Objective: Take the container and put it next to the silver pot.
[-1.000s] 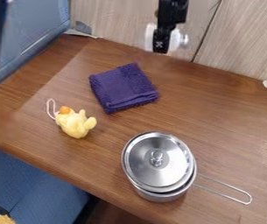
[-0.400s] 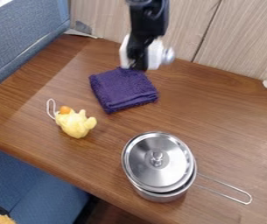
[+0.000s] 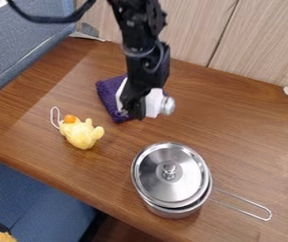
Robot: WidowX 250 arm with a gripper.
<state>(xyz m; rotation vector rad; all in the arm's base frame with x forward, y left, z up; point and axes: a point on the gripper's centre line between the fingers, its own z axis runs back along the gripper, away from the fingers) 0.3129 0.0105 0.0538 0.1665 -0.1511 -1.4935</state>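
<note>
Fixed camera above the brown wooden bench (image 3: 234, 127), looking down at a slant, facing pale wood-grain panels (image 3: 259, 42) beyond, nearer the round silver metal pot (image 3: 177, 189) than the panels.

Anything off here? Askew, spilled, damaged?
No spill or damage visible. White container is sideways in the gripper, cap toward image right; lowered so, it would likely land on its side. Lid possibly off-centre: more pot rim shows lower right.
</note>
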